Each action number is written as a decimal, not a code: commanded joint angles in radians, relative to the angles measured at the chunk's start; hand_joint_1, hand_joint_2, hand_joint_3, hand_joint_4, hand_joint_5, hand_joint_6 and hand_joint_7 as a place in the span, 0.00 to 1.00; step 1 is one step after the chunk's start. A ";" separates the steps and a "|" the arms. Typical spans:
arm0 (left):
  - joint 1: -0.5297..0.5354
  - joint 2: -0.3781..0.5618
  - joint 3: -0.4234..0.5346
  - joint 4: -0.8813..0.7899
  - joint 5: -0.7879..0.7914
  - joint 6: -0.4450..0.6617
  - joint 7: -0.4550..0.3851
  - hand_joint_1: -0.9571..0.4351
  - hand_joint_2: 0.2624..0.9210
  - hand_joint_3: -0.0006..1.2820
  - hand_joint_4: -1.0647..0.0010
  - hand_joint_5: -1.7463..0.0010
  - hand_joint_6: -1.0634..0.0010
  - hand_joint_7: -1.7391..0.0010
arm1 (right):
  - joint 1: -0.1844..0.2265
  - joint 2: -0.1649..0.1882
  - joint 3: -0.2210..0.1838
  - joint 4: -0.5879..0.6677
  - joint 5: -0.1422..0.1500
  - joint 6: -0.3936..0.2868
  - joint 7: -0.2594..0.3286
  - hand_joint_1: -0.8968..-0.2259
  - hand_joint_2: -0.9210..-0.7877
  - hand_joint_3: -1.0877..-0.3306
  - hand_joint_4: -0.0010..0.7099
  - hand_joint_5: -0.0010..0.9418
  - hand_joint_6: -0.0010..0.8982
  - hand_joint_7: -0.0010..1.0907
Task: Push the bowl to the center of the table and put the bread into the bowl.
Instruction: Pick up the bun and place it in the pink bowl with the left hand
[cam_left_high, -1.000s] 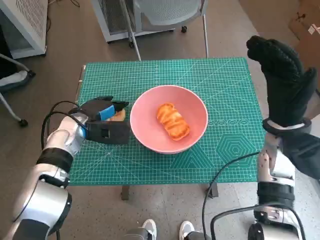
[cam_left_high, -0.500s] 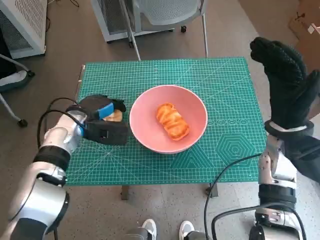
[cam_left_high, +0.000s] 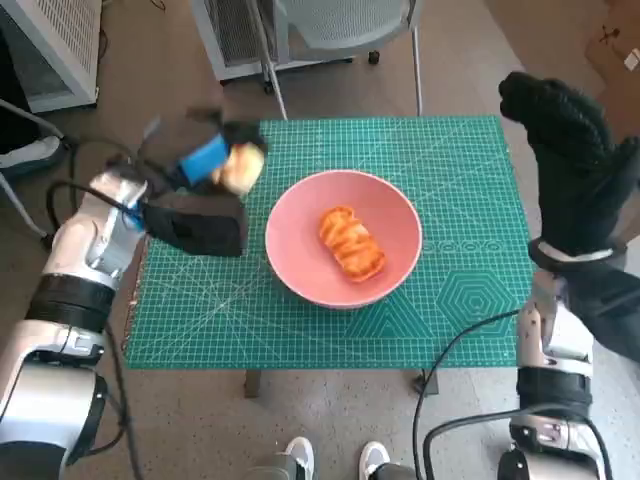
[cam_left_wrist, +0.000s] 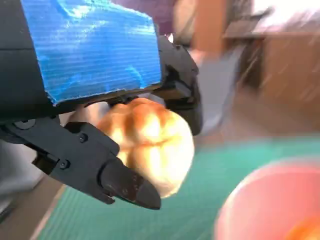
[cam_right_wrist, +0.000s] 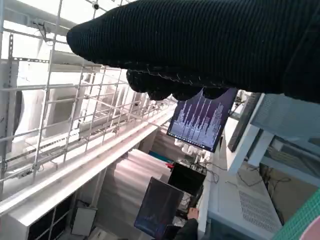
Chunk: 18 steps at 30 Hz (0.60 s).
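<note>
A pink bowl (cam_left_high: 300, 270) sits near the middle of the green mat (cam_left_high: 450, 170), with one golden bread roll (cam_left_high: 350, 243) inside. My left hand (cam_left_high: 205, 160) is lifted above the mat's far left part and grips a second pale bread roll (cam_left_high: 238, 168). The left wrist view shows that roll (cam_left_wrist: 150, 145) held between the black fingers (cam_left_wrist: 125, 185), with the bowl's rim (cam_left_wrist: 240, 205) close by. My right hand (cam_left_high: 565, 150) is raised high beside the table's right edge, holding nothing, its fingers up together.
A chair (cam_left_high: 330, 30) stands behind the table. White cabinets (cam_left_high: 50, 40) are at the far left. Cables hang by both forearms. Feet (cam_left_high: 335, 458) show below the table's front edge.
My left hand has risen off the mat with the bread roll and shifted toward the far side. The bowl and the right hand have stayed put.
</note>
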 joint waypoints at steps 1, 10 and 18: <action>0.048 -0.040 0.026 -0.200 -0.014 -0.055 0.055 0.69 1.00 0.02 0.33 0.38 0.34 0.35 | 0.001 0.004 0.008 0.044 -0.005 0.001 0.011 0.66 0.00 0.85 0.51 0.00 0.53 0.01; 0.026 -0.112 -0.040 -0.173 0.059 -0.132 0.100 0.69 1.00 0.03 0.36 0.37 0.35 0.33 | -0.009 0.001 0.012 0.071 0.001 -0.019 0.030 0.65 0.00 0.86 0.51 0.00 0.53 0.01; -0.009 -0.171 -0.097 -0.055 0.089 -0.135 0.056 0.69 1.00 0.06 0.41 0.34 0.38 0.31 | -0.004 -0.001 0.009 0.063 0.006 -0.021 0.039 0.64 0.00 0.85 0.51 0.00 0.53 0.01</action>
